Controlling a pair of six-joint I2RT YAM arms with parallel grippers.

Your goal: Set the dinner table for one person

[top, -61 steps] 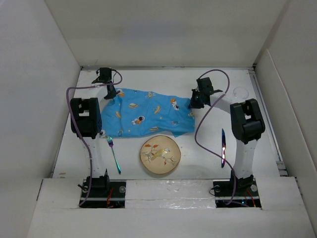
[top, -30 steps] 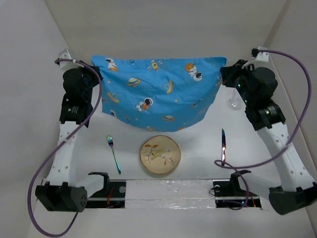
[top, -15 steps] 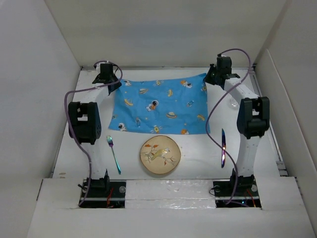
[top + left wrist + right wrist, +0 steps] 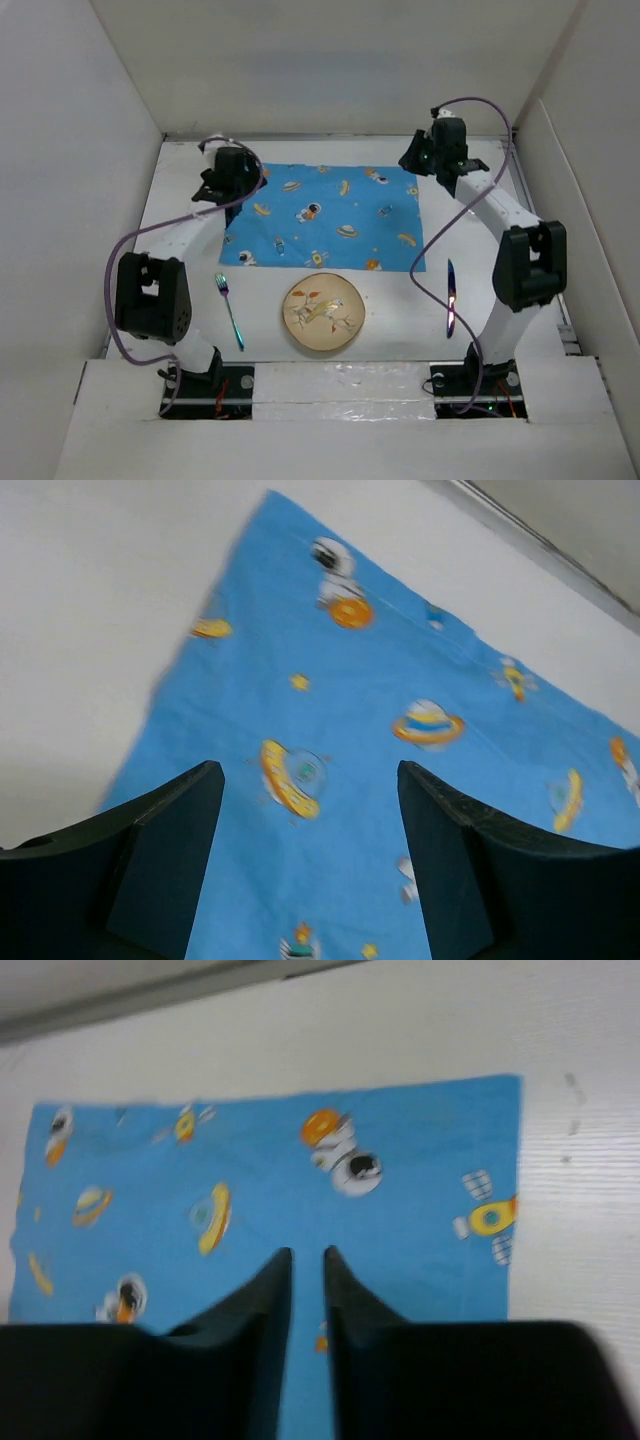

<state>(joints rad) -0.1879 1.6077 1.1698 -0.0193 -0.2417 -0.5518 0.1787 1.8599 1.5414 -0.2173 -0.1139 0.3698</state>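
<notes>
Lying flat on white dinner table (image 4: 180, 250), blue astronaut-print cloth mat (image 4: 325, 218): soft, limp; pinch corners. Left gripper (image 4: 310, 810) wide open, empty; right gripper (image 4: 307, 1260) nearly closed, empty.

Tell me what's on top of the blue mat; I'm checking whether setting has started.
Nothing rests on the mat: its printed surface shows bare. The plate sits on the table just before its near edge, fork and knife beside. What the cloth covers is hidden.

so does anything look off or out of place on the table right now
Mostly tidy. The blue mat lies flat, but the plate sits off it, touching or just overlapping its near edge, and the fork and knife lie on bare table.
</notes>
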